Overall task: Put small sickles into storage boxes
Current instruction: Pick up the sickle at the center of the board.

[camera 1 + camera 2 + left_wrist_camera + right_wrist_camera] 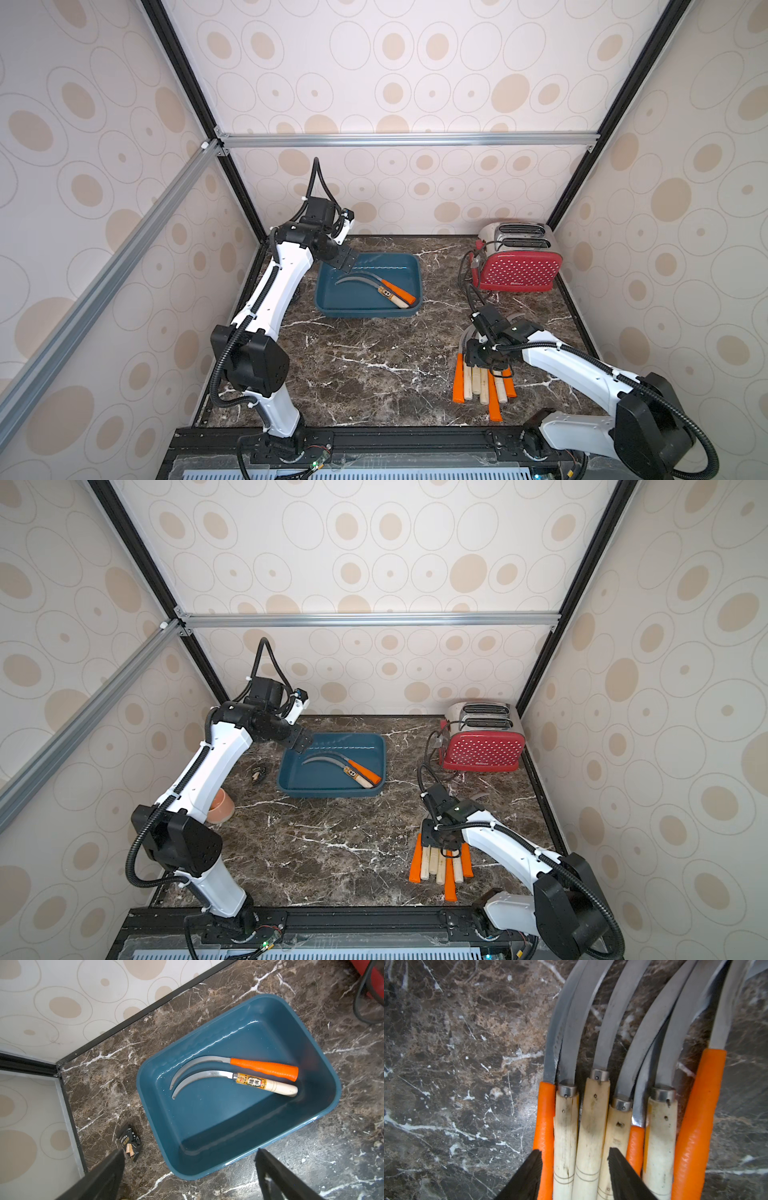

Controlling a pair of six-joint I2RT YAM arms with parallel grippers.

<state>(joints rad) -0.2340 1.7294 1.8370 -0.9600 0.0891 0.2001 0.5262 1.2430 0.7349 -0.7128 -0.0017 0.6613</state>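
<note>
One at a time: narrow right gripper (pixel 574 1150), straddling pale handles (pixel 564 1136) in near sickle pile (pixel 484 390) with clamp unclear, onto one, then carry to far tray (pixel 353 309) beside two sickles (pixel 399 291), past wide-spread, empty left gripper (pixel 345 262).

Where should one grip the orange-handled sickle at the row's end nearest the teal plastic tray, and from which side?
Likely its straight orange handle, from above: bare marble tabletop flanks its outer side, a pale wooden handle presses the inner; its thin curved blade lies against the neighbour's.
</note>
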